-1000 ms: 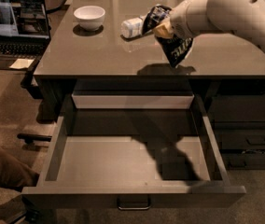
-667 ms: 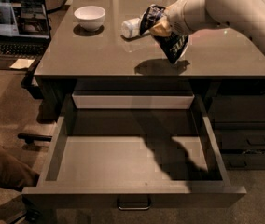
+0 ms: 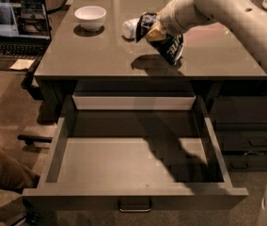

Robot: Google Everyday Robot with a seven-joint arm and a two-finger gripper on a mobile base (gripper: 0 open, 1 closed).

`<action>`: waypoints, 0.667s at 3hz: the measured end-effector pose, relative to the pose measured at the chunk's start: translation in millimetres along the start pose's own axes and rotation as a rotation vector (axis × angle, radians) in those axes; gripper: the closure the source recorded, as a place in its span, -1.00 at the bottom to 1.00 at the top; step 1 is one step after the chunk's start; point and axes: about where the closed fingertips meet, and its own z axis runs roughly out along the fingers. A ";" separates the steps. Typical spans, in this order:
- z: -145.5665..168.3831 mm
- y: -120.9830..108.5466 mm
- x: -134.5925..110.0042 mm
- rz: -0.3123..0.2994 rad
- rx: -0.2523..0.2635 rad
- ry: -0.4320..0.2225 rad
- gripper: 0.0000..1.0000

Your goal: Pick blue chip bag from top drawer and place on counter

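Note:
The blue chip bag (image 3: pixel 167 42) hangs crumpled from my gripper (image 3: pixel 156 31), a little above the counter (image 3: pixel 100 55), its shadow on the surface below. The gripper is opening at the bag's upper part, and the white arm reaches in from the upper right. The top drawer (image 3: pixel 133 161) stands pulled fully open below the counter's front edge, its flat grey bottom bare, with a small metal handle (image 3: pixel 134 205) on its front.
A white bowl (image 3: pixel 90 17) sits at the counter's back left. A clear bottle with a white label (image 3: pixel 129 28) lies behind the bag. An open laptop (image 3: pixel 16 25) stands at far left. Dark drawers (image 3: pixel 251 126) are at right. A person's leg (image 3: pixel 2 173) shows lower left.
The gripper has carried the chip bag a little to the left and lower over the counter. The drawer has stayed open.

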 end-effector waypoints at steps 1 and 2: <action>0.4 0.4 -0.2 0.000 -0.004 0.002 -0.75; 0.4 0.4 -0.2 0.000 -0.004 0.002 -1.00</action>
